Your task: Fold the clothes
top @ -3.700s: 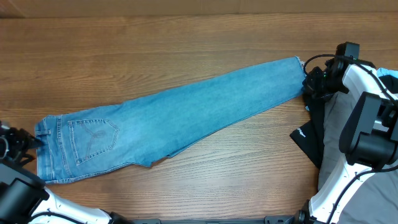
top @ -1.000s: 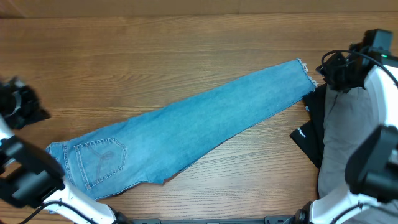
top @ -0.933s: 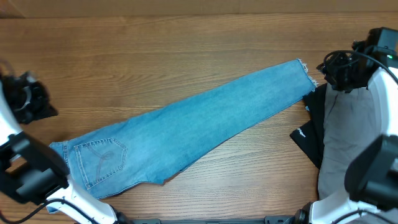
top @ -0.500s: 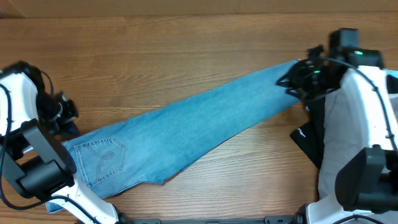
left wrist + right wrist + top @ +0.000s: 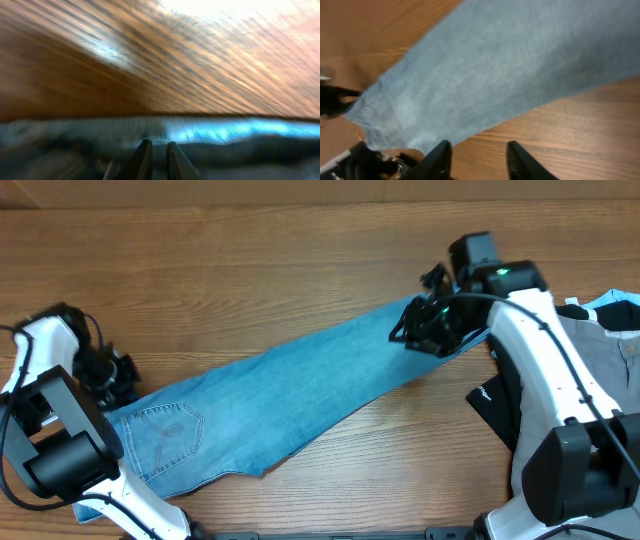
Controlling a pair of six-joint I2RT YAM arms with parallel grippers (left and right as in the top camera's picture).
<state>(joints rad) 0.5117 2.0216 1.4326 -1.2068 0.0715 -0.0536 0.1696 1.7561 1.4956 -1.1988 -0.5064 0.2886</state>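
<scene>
- The jeans (image 5: 290,385) are laid flat and slantwise on the wooden table (image 5: 250,260), with the back pocket (image 5: 160,438) at the waist end.
- The right gripper (image 5: 415,332) is held over the jeans' ankle end, its fingers (image 5: 437,160) parted and nothing seen between them.
- The left gripper (image 5: 112,380) is set at the jeans' waist edge. Its fingers (image 5: 145,157) are seen almost together, but through the blur a grip on the denim cannot be told.
- The ankle hem is hidden under the right gripper.
- A black garment (image 5: 495,400) beyond the ankle end is partly covered.

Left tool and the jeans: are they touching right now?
Cannot tell. The left wrist view puts the left tool at the edge of the jeans but is blurred; overhead, its dark body meets the waist, showing neither contact nor gap.
</scene>
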